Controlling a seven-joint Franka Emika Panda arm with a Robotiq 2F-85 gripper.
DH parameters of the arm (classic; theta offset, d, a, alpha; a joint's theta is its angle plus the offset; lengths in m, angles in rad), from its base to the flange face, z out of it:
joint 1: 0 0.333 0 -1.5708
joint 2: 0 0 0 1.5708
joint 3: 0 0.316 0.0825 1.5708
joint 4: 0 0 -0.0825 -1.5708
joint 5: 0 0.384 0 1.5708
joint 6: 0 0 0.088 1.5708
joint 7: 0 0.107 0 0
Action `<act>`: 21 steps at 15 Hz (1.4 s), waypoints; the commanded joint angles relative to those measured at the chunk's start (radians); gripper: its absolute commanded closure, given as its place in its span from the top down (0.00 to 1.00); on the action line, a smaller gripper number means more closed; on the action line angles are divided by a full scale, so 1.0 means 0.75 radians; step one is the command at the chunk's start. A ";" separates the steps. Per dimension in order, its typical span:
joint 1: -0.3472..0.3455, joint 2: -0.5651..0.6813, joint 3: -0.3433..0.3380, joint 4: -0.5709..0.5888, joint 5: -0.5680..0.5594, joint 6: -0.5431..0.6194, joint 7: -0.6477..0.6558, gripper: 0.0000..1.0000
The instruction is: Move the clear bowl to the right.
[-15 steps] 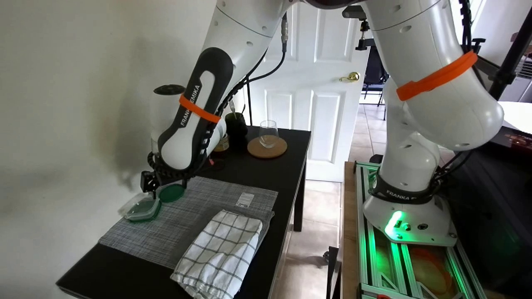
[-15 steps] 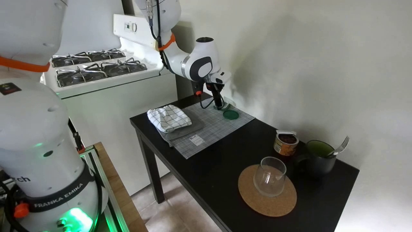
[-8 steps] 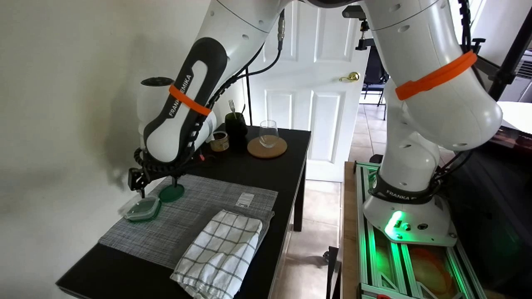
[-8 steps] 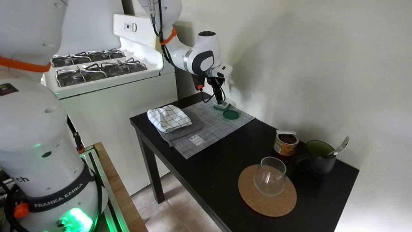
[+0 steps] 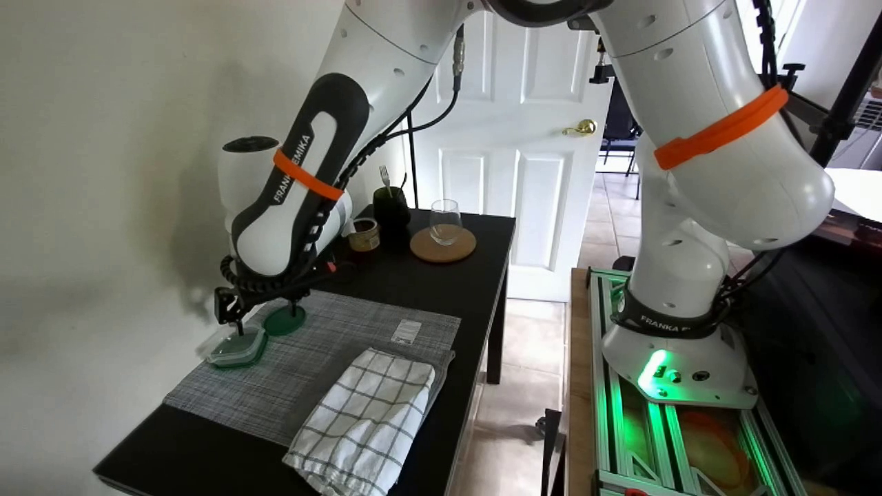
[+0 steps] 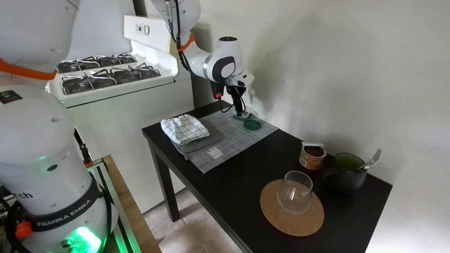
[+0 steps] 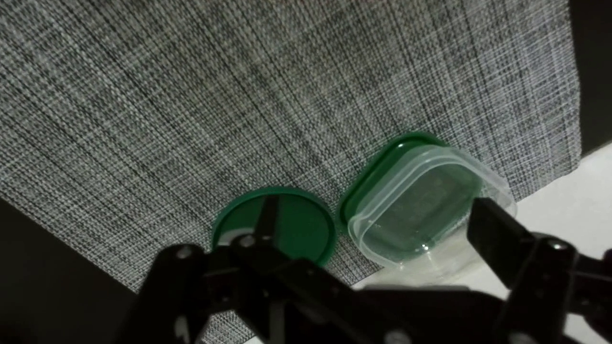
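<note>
The clear bowl (image 7: 423, 210) is a transparent, rounded-square container tilted on a green lid (image 7: 375, 174), against the wall. It shows in both exterior views (image 5: 233, 350) (image 6: 245, 114), partly behind my fingers in one. A green round disc (image 7: 303, 224) lies flat beside it, also in an exterior view (image 5: 284, 321). My gripper (image 7: 376, 204) is open and empty, pointing down above the mat. In the wrist view one finger is over the green disc and the other over the bowl's far side. In the exterior views the gripper (image 5: 267, 324) (image 6: 239, 113) is low over them; contact cannot be told.
A grey woven mat (image 5: 365, 322) covers the table's wall end, with a checked cloth (image 5: 365, 420) on it. The wall stands close behind the bowl. Farther along are a glass (image 6: 295, 196) on a tan round plate (image 6: 291, 226), an open can (image 6: 312, 158) and a mug with a fork (image 6: 349, 175).
My gripper has shifted left in an exterior view, rising at first and then lowering slightly. The bowl, lid and disc have not moved.
</note>
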 commanded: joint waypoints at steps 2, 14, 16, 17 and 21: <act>0.088 0.090 -0.096 0.094 -0.085 -0.025 0.177 1.00; 0.142 0.219 -0.131 0.204 -0.137 0.002 0.339 0.33; 0.147 0.221 -0.138 0.203 -0.145 0.003 0.345 0.18; 0.151 0.213 -0.142 0.195 -0.148 0.008 0.348 0.11; 0.184 0.118 -0.184 0.108 -0.201 -0.012 0.338 0.00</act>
